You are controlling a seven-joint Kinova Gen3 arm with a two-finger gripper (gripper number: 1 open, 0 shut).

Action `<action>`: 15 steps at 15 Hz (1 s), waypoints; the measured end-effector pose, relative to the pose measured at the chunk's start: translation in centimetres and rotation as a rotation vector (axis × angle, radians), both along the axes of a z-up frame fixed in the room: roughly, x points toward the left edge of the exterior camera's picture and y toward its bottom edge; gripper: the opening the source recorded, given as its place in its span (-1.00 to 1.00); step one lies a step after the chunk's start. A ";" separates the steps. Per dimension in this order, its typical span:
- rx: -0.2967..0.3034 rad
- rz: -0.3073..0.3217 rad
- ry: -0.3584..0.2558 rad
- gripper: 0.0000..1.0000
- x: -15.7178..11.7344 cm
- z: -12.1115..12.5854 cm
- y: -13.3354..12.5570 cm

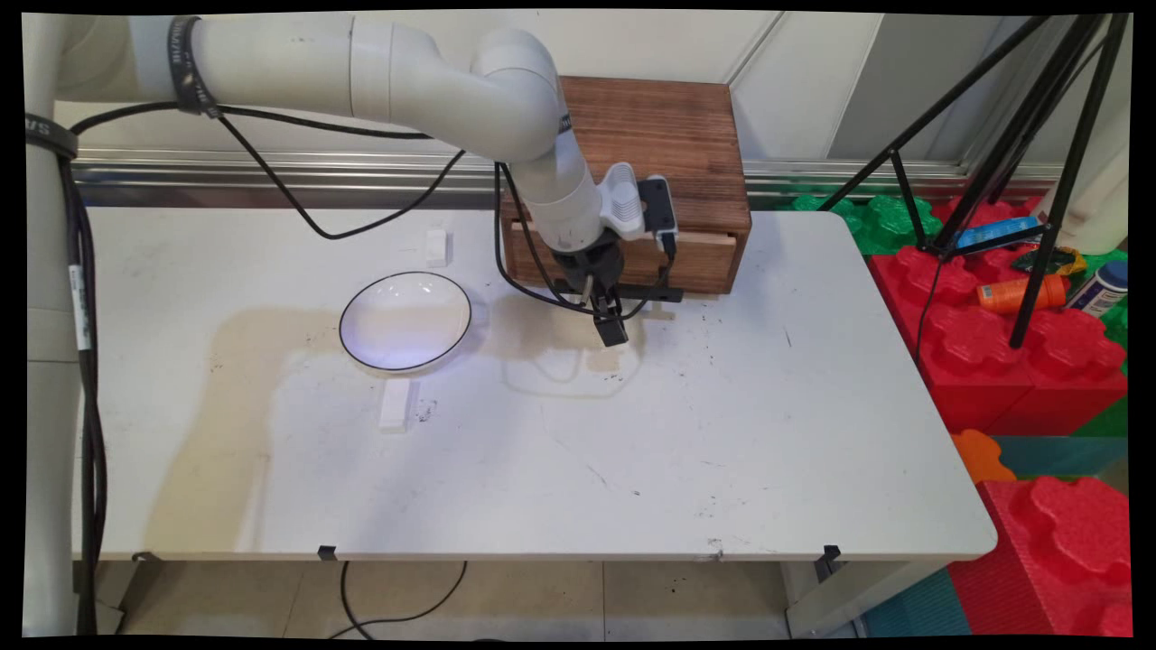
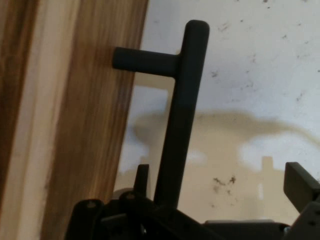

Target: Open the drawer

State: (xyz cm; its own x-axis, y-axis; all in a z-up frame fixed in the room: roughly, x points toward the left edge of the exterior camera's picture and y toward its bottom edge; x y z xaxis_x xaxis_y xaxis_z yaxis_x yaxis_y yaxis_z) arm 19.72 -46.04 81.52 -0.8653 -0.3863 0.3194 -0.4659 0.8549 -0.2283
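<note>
White table [image 1: 722, 433], scuffed and dark-flecked, with a metal rail and pale wall panels behind it.

Main view only: a round white plate [image 1: 405, 320] with a thin dark rim, left of centre; one small white block [image 1: 436, 246] beyond it, another [image 1: 396, 403] on its near side. Red and green foam blocks [image 1: 1030, 361] and a black tripod [image 1: 1039, 181] stand off the table's right end.

Hand view only: close detail of the handle [image 2: 182, 110], a matte black round bar on a short post set into the grained wood front, with its shadow on the table.

Gripper [image 1: 610, 327]: jaws spread; one finger [image 2: 141, 180] lies between the bar and the wood, the other [image 2: 300, 182] well out on the far side of the bar. Bar sits between them; contact cannot be told.

Brown wooden box [image 1: 650, 162], rectangular and strongly grained, stands at the table's far edge; its drawer [image 1: 704, 257] front carries the handle, low on the near face.
</note>
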 end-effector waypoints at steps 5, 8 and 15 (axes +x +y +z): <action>0.016 -0.007 0.002 1.00 -0.5 -0.6 0.6; 0.029 -0.013 0.004 1.00 -0.7 -0.6 1.6; 0.058 -0.024 0.008 1.00 -1.1 -0.4 4.4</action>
State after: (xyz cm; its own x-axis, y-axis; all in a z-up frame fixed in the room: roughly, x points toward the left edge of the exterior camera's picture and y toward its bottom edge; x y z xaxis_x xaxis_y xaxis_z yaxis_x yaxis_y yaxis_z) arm 18.59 -41.68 81.16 -0.8721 -0.3839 0.3035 -0.4469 0.8774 -0.1743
